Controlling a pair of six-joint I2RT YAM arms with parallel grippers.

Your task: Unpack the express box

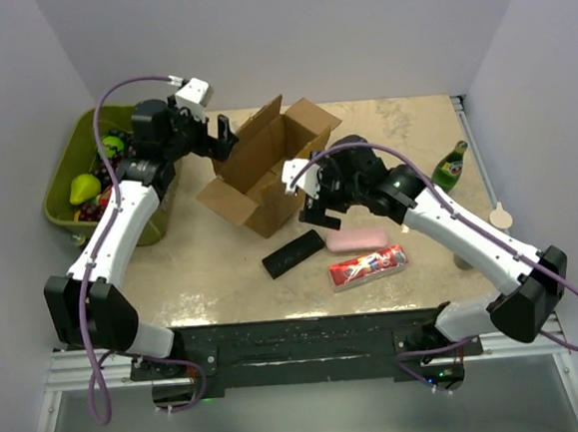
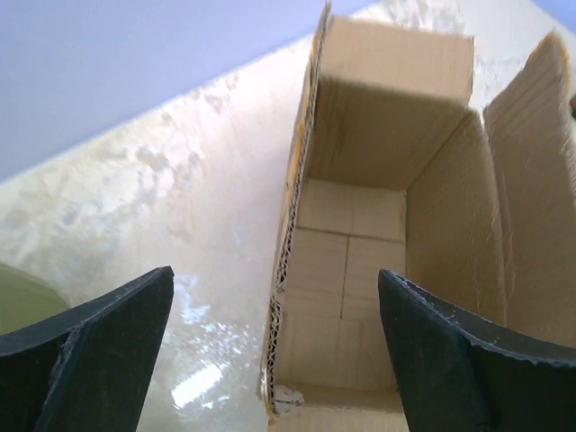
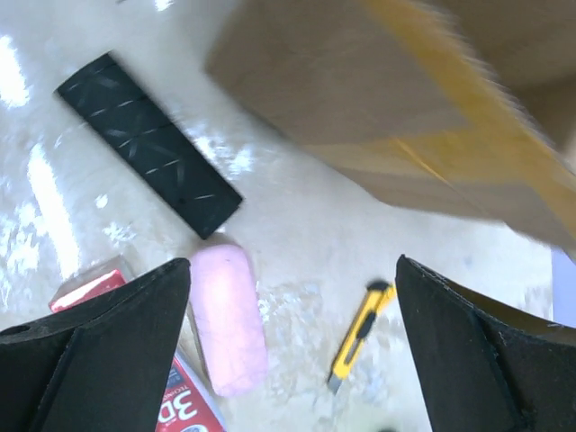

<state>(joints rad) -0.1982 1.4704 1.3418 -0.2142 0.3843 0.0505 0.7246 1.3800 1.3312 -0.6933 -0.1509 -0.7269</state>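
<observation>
The express box [image 1: 266, 173] is a brown cardboard carton standing mid-table with its flaps spread open. In the left wrist view its inside [image 2: 360, 261] looks bare, and one corrugated wall edge runs between my fingers without touching them. My left gripper [image 1: 225, 141] [image 2: 274, 351] hangs open at the box's left rim. My right gripper [image 1: 316, 214] [image 3: 292, 342] is open just off the box's front right corner, above the table, holding nothing. The box [image 3: 387, 108] is blurred in the right wrist view.
In front of the box lie a black case [image 1: 293, 253] [image 3: 148, 144], a pink case [image 1: 356, 239] [image 3: 225, 315] and a red pack [image 1: 368, 266]. A yellow utility knife [image 3: 360, 335] lies under my right gripper. An olive bin [image 1: 70, 163] of fruit stands left, a green bottle [image 1: 452, 165] right.
</observation>
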